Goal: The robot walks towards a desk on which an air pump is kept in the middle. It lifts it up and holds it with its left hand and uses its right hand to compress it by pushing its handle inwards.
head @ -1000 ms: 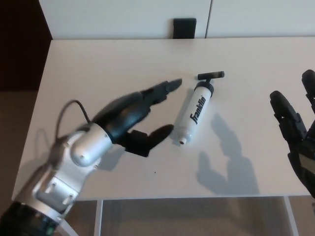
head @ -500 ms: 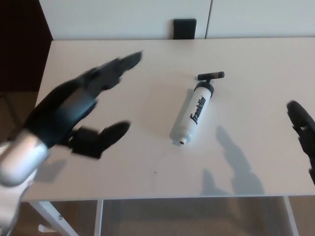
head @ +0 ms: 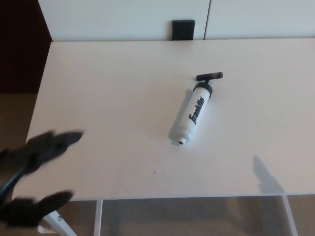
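The air pump (head: 193,114) just lies mid-counter (head: 108,88), black handle toward the far edge. The left hand (head: 34,179), blurry, hangs off the near left corner, fingers spread, holding nothing.

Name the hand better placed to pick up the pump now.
Left. Only the left hand is in view, fingers apart at the desk's near left corner. The pump lies untouched mid-desk, well clear of it. The right hand is out of view.
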`<state>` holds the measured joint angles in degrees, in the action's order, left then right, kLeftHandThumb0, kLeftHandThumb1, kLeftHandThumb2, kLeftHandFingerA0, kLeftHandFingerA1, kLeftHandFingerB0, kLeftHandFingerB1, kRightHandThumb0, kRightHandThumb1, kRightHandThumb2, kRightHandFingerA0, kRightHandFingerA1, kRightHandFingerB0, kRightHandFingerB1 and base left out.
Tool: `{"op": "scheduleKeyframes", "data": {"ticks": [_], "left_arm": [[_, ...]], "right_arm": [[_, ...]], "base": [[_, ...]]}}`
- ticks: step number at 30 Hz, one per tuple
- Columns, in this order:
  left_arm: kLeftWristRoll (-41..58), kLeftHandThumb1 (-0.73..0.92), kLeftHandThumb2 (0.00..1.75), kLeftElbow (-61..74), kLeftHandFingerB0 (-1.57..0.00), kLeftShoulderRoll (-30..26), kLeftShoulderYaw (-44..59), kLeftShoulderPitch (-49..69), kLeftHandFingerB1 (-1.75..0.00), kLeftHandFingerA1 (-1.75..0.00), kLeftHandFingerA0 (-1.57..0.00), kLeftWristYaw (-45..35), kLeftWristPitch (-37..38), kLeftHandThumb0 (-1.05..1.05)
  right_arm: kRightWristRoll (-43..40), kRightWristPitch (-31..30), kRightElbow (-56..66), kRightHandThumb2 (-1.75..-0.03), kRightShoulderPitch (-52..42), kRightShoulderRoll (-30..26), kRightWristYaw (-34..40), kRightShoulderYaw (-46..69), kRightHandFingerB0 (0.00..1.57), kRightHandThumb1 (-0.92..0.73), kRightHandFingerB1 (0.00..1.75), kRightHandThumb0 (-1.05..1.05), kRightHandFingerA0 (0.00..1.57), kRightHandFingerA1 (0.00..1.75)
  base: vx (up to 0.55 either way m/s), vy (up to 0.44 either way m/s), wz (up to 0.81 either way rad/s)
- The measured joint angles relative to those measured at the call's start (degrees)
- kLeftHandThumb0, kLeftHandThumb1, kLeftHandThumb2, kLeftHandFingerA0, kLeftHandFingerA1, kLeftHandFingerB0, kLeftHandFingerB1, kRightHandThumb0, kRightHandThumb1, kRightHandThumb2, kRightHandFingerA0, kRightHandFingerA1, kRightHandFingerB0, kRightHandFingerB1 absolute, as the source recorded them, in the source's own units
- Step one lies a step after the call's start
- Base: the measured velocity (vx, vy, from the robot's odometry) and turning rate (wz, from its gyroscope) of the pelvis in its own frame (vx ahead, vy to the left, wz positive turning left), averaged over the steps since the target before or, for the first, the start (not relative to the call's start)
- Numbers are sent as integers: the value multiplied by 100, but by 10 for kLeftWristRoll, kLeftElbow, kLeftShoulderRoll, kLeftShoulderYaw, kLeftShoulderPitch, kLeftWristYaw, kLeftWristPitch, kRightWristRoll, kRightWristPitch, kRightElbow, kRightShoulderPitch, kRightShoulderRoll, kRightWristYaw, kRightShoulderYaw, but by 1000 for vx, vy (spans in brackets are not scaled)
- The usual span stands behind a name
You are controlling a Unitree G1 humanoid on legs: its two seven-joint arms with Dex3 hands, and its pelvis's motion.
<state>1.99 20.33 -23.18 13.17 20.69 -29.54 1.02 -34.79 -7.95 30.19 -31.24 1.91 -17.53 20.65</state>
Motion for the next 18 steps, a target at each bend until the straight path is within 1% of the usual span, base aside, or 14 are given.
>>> {"op": "scheduleKeyframes", "data": {"ticks": [2,3,5,6,7,8,9,10,11,13,14,15,16,18], "left_arm": [[15,60,59,-6,-50,0,23,28,-36,-42,-53,-15,0,-70],[23,61,59,-13,-55,0,37,46,-38,-45,-56,-26,0,-67],[34,61,59,-23,-55,0,54,67,-38,-45,-56,-41,0,-67],[43,44,84,-35,-64,-1,69,85,-54,-54,-57,-56,-1,-64],[48,44,84,-43,-64,-1,77,95,-54,-54,-57,-65,-1,-64],[55,43,83,-57,-70,-3,85,105,-56,-53,-58,-76,-1,-65],[61,43,83,-70,-70,-5,93,113,-56,-53,-58,-87,-2,-65],[61,45,55,-70,-78,-5,93,113,-43,-42,-60,-87,-2,-60],[62,42,54,-73,-84,-5,94,116,-46,-43,-69,-89,-3,-48],[78,42,54,-115,-84,-14,110,135,-46,-43,-69,-118,-8,-48],[83,44,54,-132,-80,-18,114,140,-46,-44,-64,-128,-10,-44],[87,44,54,-150,-80,-23,119,145,-46,-44,-64,-138,-12,-44],[91,33,72,-163,-77,-25,121,148,-53,-51,-65,-145,-14,-66],[102,33,72,-213,-77,-39,128,155,-53,-51,-65,-169,-20,-66]], "right_arm": [[-3,2,2,-109,-20,0,-6,9,5,-74,29,-87,11,46],[-6,3,3,-72,-32,0,-10,16,8,-92,22,-86,17,34],[-9,4,4,-72,-48,0,-15,24,8,-92,22,-86,17,34],[-12,5,5,-70,-61,0,-20,29,7,-92,23,-88,18,33],[-14,5,5,-70,-69,0,-23,32,7,-92,23,-88,18,33],[-16,6,5,-109,-78,0,-26,36,1,-69,31,-78,9,46],[-17,7,5,-109,-85,0,-30,40,1,-69,31,-78,9,46],[-17,7,5,-113,-85,0,-30,40,0,-75,27,-86,16,50],[-17,7,5,-114,-87,0,-30,40,0,-76,24,-87,10,47],[-19,8,5,-114,-103,0,-39,48,0,-76,24,-87,10,47],[-19,9,5,-68,-107,0,-43,50,8,-92,24,-84,17,33],[-20,9,3,-68,-111,0,-47,52,8,-92,24,-84,17,33],[-20,9,2,-72,-113,-1,-49,53,8,-92,23,-79,15,34],[-21,9,-5,-72,-120,-2,-57,59,8,-92,23,-79,15,34]], "base": [[0,0,0],[0,0,0],[0,0,0],[0,0,0],[0,0,0],[0,0,0],[0,0,0],[0,0,0],[0,0,0],[0,0,0],[0,0,0],[0,0,0],[0,0,0],[0,0,0]]}}
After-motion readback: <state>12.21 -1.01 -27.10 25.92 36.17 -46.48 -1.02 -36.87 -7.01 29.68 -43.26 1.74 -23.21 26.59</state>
